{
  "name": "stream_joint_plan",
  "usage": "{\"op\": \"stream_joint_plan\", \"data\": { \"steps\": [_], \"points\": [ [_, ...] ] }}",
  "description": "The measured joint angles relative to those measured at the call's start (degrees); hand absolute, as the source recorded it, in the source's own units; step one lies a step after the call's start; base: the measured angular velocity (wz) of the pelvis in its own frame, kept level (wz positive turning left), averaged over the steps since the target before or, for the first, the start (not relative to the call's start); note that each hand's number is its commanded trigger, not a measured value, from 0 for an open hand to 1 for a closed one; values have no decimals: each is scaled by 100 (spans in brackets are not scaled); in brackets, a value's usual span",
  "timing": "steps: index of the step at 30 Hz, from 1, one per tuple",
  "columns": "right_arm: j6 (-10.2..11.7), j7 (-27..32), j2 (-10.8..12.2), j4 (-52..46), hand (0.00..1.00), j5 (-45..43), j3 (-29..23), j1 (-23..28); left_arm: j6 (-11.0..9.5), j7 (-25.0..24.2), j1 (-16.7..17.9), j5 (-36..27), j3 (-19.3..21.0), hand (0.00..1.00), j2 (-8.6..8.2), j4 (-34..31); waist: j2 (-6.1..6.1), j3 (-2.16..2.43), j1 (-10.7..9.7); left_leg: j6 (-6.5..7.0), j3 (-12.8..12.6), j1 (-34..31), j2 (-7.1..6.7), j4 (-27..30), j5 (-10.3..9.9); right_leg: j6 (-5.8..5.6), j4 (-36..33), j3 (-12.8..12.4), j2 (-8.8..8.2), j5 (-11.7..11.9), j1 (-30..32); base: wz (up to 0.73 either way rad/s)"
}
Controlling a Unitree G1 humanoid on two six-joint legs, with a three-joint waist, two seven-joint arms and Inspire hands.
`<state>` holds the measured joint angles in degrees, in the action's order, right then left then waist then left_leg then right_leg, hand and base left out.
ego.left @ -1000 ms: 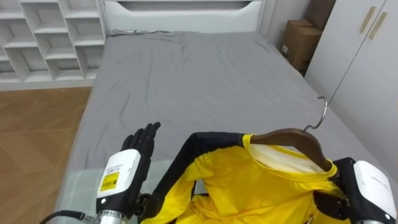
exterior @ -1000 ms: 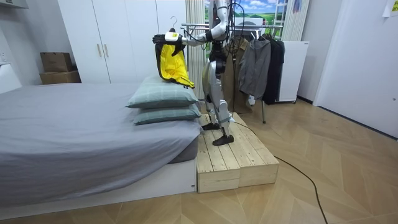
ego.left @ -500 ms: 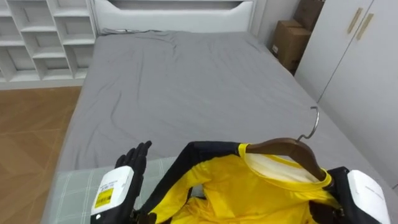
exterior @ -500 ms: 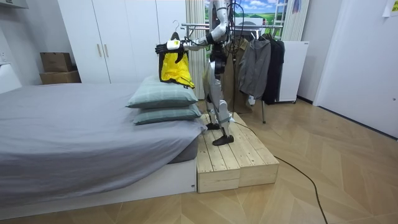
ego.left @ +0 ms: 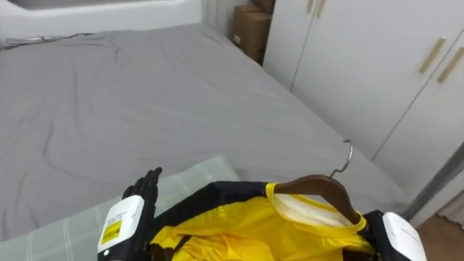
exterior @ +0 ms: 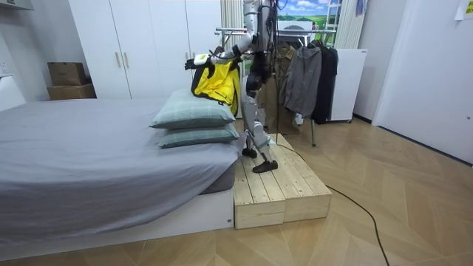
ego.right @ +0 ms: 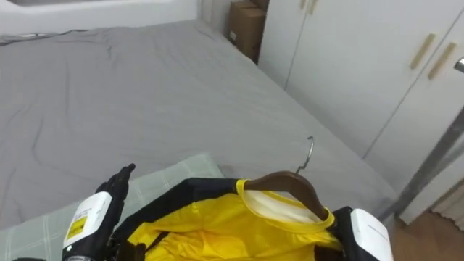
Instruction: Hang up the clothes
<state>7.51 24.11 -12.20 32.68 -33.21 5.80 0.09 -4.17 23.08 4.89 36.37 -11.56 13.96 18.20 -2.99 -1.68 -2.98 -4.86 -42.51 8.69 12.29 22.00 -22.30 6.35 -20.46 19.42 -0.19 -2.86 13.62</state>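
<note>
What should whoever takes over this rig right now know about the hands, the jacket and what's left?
Left hand: open, fingers straight, beside the jacket's dark sleeve.
Right hand: at the hanger's right end, its hold hidden by the jacket.
Yellow jacket sits on the wooden hanger, held up over the pillow at the bed's edge.
Done: jacket on hanger.
Left: hook it on the clothes rack.

A grey-sheeted bed [ego.left: 145, 94] stretches ahead of the left hand's fingers [ego.left: 150, 180], and a pale green checked pillow [ego.left: 199, 174] lies just beneath them. Far beyond them, up to the right, stands a brown cardboard box [ego.left: 250, 29]. To the fingers' right rise white wardrobe doors [ego.left: 377, 72] with brass bar handles [ego.left: 435, 54]. A pale slatted wooden platform [exterior: 284, 185] abuts the bed's pillow end.
</note>
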Motion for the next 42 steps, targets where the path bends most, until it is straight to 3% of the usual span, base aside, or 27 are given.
{"op": "stream_joint_plan", "data": {
  "steps": [2,4,6,7,8,10,12,14,15,17,18,20,21,22,23,24,26,28,30,31,32,33,34,35,37,40,42],
  "points": [
    [3,-3,84,-12,100,10,1,-139,5,69,-50,5,6,0,-7,0,25,6,-27,-46,-210,33,117,252,-29,93,-24,26,91,-34,29,-62],
    [3,-37,105,-244,100,-12,0,-171,5,200,-59,-86,10,0,-3,0,97,26,-65,-20,-332,-56,422,1177,-8,226,-143,-79,224,-188,35,-94],
    [-3,-41,104,-411,100,-23,-1,-182,5,267,-34,-92,12,0,-47,12,200,44,-17,171,152,-249,627,2102,207,292,-342,-527,386,-351,32,-125],
    [-1,-42,110,-479,100,-44,4,-195,4,304,-24,-102,18,0,-93,21,255,51,30,274,621,-438,627,2565,533,331,-428,-876,484,-407,-6,-134],
    [-8,-43,115,-487,100,-46,17,-199,-6,341,-28,-239,-8,0,-142,49,267,64,2,297,1113,-611,497,2720,573,324,-444,-1253,575,-490,-82,-127],
    [-96,-43,108,-533,100,-65,30,-198,-42,441,-30,-411,-74,0,-229,83,182,61,-7,362,1619,-876,190,2486,516,269,-464,-1746,621,-528,-121,-130],
    [-131,-43,106,-598,100,-116,44,-197,-45,531,-29,-462,-91,0,-299,118,135,70,-17,307,2021,-1163,59,2199,481,242,-447,-2177,708,-507,-148,-129],
    [-134,-47,86,-697,100,-100,53,-197,-49,659,-97,-658,-100,0,-327,113,109,91,-193,248,2704,-1212,-357,1565,462,206,-399,-2782,934,-475,-137,-86],
    [-134,-47,62,-712,100,-90,53,-196,-48,665,-133,-745,-106,0,-345,113,101,95,-215,248,2882,-1210,-469,1431,462,182,-390,-2970,1004,-453,-136,-74],
    [-172,-48,-25,-766,100,-92,83,-197,-41,713,-222,-826,-134,0,-433,111,79,126,-189,272,3254,-1202,-795,958,450,164,-276,-3691,1200,-289,-176,-81],
    [-251,-49,-93,-838,100,-130,141,-197,-41,764,-285,-855,-180,0,-492,112,70,129,-139,277,3569,-1196,-1050,594,456,96,-166,-4211,1293,-135,-258,-98],
    [-275,-57,-202,-902,100,-199,321,-196,-46,890,-313,-941,-178,0,-643,126,56,125,-96,272,3936,-1129,-1419,-123,576,-203,162,-5249,1399,84,-559,-114],
    [-276,-66,-203,-902,100,-202,338,-187,-51,931,-301,-938,-179,0,-666,159,56,124,-82,329,3961,-1080,-1482,-335,658,-301,292,-5485,1417,148,-655,-112],
    [-289,-67,-206,-903,100,-205,355,-167,-57,1000,-280,-933,-189,0,-685,237,134,166,-11,451,4041,-991,-1535,-727,868,-481,575,-5748,1409,265,-766,-94],
    [-311,-67,-216,-904,100,-208,359,-164,-57,1034,-269,-932,-197,0,-685,250,184,189,31,503,4108,-964,-1534,-885,953,-575,676,-5722,1396,327,-763,-117],
    [-378,-66,-226,-904,100,-215,358,-156,-64,1118,-271,-921,-216,0,-678,293,259,184,94,520,4230,-860,-1488,-1105,1076,-635,719,-5427,1398,370,-701,-68],
    [-518,-65,-236,-938,100,-349,217,52,-63,1230,-274,-861,-374,0,-668,396,292,187,-41,521,4354,-753,-1451,-1275,1455,-522,700,-5539,1611,304,-753,-26],
    [-643,-64,-241,-1067,100,-408,180,186,-59,1253,-224,-873,-464,0,-620,420,280,135,-13,636,4109,-686,-1337,-1284,1537,-493,747,-5480,1673,284,-707,-37],
    [-634,-63,-228,-1237,100,-562,179,250,-57,1263,-171,-864,-451,0,-550,429,195,80,30,685,3723,-694,-1288,-1303,1496,-461,838,-5050,1532,260,-540,-69],
    [-589,-44,-221,-1295,100,-712,186,214,-60,1285,-131,-872,-441,0,-470,431,185,69,58,723,3427,-699,-1241,-1310,1434,-457,880,-4345,1328,258,-354,-105],
    [-545,-24,-220,-1295,100,-775,192,156,-75,1287,-110,-881,-441,0,-367,433,159,65,158,722,3123,-688,-1203,-1306,1362,-454,860,-3383,1024,255,-129,-112],
    [-544,-7,-220,-1295,100,-796,191,126,-78,1288,-107,-882,-429,0,-321,434,148,63,199,724,2983,-692,-1179,-1283,1315,-444,836,-2904,875,247,-39,-109],
    [-538,35,-222,-1297,100,-801,191,87,-81,1287,-108,-882,-410,0,-224,458,128,60,216,721,2799,-698,-1162,-1223,1216,-404,709,-2203,635,183,101,-76],
    [-538,83,-229,-1296,100,-800,191,79,-89,1272,-110,-883,-386,0,-150,484,106,61,168,696,2694,-699,-1153,-1151,1100,-412,651,-2093,610,135,125,-58],
    [-551,81,-229,-1293,100,-772,198,78,-144,1216,-114,-1078,-313,0,-122,491,93,59,150,682,2628,-681,-1156,-1142,1072,-470,923,-2656,862,260,-61,-45],
    [-551,75,-227,-1295,100,-781,248,-19,-258,1135,-111,-1133,-140,0,-128,490,69,60,161,679,2434,-644,-1121,-1170,1065,-477,1189,-3038,995,512,-195,-61],
    [-551,75,-227,-1294,100,-808,249,-28,-338,1106,-148,-1118,-95,0,-136,490,63,57,111,655,2409,-625,-1109,-1162,968,-318,1063,-3062,1042,495,-134,-23]
  ]
}}
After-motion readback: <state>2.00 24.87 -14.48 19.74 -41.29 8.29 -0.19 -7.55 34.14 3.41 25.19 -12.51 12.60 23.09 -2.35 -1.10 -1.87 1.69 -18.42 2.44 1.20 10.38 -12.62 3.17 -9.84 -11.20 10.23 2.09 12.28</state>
